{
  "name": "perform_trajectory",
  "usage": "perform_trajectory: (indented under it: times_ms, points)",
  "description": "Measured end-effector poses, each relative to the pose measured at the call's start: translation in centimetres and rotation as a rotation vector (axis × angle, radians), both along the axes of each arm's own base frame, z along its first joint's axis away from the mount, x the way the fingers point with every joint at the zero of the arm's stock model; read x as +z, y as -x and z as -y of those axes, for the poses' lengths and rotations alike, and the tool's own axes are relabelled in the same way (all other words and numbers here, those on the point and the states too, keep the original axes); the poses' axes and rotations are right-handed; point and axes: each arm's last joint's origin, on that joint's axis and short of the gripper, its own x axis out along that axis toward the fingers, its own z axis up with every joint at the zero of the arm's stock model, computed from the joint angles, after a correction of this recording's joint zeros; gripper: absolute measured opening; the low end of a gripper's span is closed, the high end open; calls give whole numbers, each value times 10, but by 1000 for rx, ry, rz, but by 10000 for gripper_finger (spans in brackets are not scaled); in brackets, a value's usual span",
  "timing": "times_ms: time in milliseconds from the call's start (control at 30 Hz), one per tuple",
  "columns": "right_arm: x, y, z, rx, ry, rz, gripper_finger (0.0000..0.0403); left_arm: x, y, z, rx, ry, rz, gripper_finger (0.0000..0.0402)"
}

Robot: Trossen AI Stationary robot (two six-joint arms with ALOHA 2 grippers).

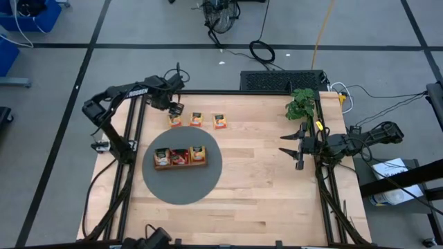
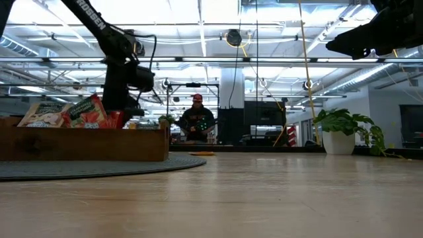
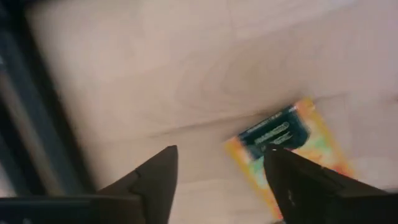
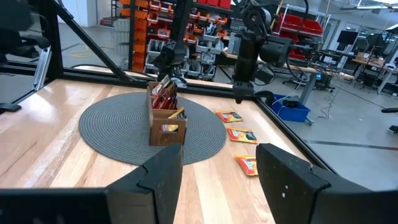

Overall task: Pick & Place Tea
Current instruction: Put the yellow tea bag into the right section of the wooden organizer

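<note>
High view, my left tool (image 1: pixel 176 109) spread open, empty, partly over the orange-yellow tea packet (image 1: pixel 175 120) at the tray's (image 1: pixel 180 165) twelve o'clock, my right tool (image 1: pixel 294 144) open, empty, waiting at three o'clock.

The left gripper (image 1: pixel 176 109) reaches to the far left of the table with its fingers (image 3: pixel 155 180) spread apart (pointing down). The right gripper (image 1: pixel 293 146) waits at the right side, fingers (image 4: pixel 283 180) apart too.

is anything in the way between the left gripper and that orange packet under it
Nothing visible. The open left gripper hovers only partly over the orange-yellow square tea packet lying on the bare wooden table, its fingers apart, the right one above the packet.
</note>
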Motion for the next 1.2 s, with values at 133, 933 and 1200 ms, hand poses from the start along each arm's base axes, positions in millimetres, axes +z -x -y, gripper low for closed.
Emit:
perform_trajectory:
  times_ms: [133,933,1200]
  points:
    - [0,0,0,0,0,0,187,-7,5,-9,131,54,80,269]
    - [0,0,0,0,0,0,187,-60,-28,13,238,169,121,285]
    - [0,0,0,0,0,0,187,-61,-27,10,192,163,133,273]
